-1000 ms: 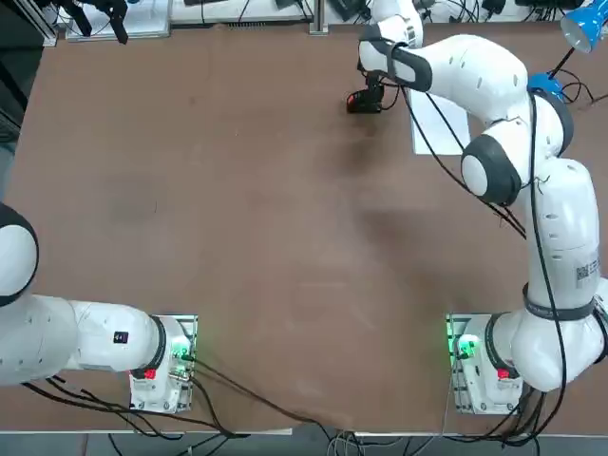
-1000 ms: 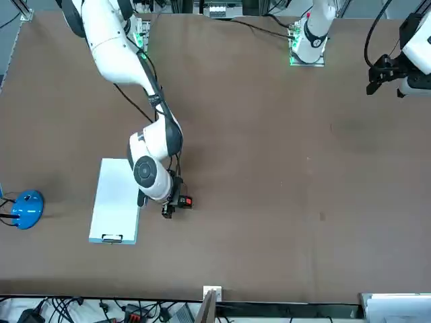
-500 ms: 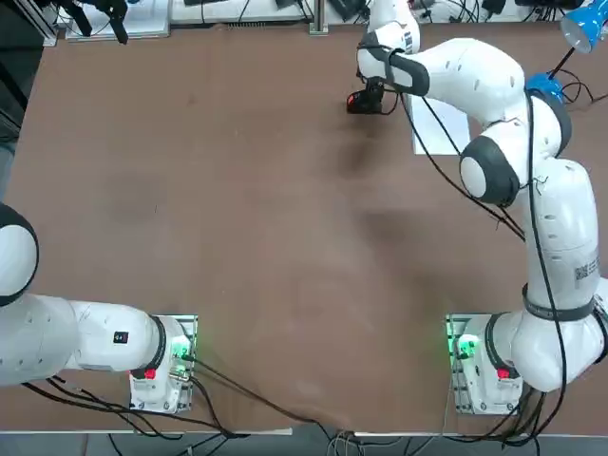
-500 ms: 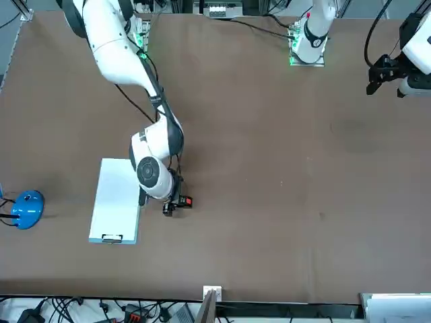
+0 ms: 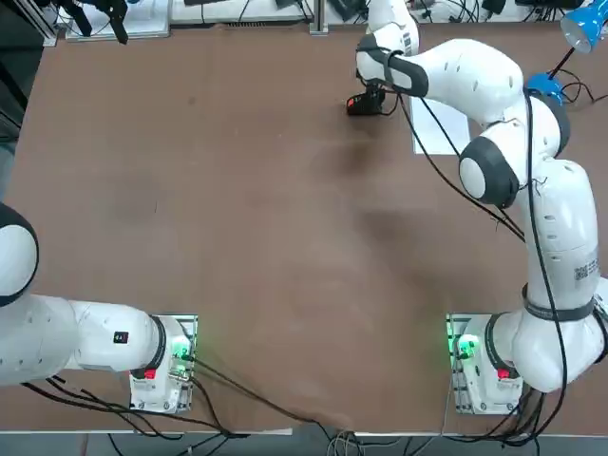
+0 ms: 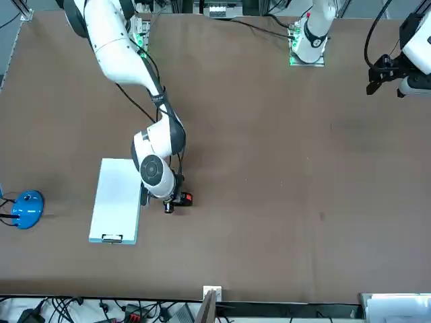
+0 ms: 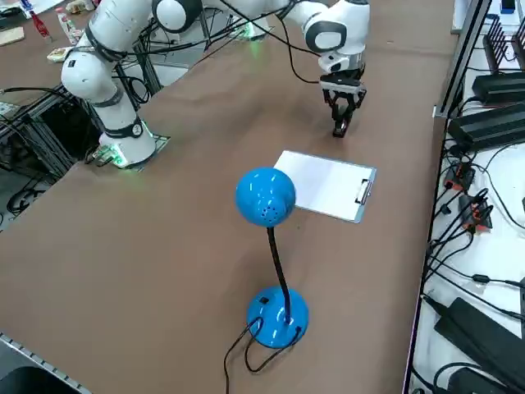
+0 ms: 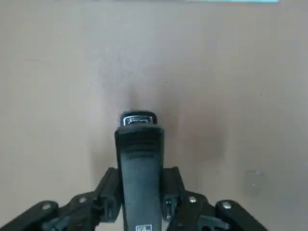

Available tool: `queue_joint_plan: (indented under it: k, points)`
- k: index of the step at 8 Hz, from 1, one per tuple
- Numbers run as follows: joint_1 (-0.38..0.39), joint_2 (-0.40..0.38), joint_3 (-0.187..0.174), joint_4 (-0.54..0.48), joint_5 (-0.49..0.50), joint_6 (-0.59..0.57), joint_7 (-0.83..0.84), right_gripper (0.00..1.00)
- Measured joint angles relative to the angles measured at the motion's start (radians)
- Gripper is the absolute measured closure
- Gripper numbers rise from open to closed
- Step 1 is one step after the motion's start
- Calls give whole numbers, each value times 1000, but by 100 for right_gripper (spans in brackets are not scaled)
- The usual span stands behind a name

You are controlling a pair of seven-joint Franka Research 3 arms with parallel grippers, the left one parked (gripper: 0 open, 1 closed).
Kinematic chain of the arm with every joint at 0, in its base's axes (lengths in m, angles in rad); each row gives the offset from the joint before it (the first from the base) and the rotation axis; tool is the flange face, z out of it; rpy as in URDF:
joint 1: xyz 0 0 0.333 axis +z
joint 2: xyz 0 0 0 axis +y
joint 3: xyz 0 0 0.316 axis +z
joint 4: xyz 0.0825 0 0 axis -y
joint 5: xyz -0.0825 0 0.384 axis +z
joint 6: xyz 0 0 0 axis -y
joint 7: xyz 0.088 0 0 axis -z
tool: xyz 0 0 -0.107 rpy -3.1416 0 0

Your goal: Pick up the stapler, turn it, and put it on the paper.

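Stapler (image 8: pixel 140 168) sits on your brown desk (image 5: pixel 247 209), just beside the paper (image 6: pixel 116 199) but not on it. Your right gripper (image 8: pixel 140 202) is down over it, jaws clamped on its black body from both sides, one end poking out ahead.

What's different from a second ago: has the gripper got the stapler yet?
Yes. The right gripper, already low over the stapler, has closed its fingers on the stapler's sides; in the wrist view they press against it from both sides. The arm barely shifted. The stapler is still on the table beside the paper, not lifted or turned. The paper and blue lamp have not moved.
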Motion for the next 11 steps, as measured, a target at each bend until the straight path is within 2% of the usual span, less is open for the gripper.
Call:
queue_joint_plan:
  k: [3, 5, 7, 11]
  points:
    - [0, -22, -6, 10, -43, -39, -85, 58]
    - [-2, -76, -12, 11, -51, -194, -274, 58]
    - [-17, -141, -17, -7, -57, -291, -508, 58]
    - [-95, -320, -53, -237, -119, -295, -1082, 58]
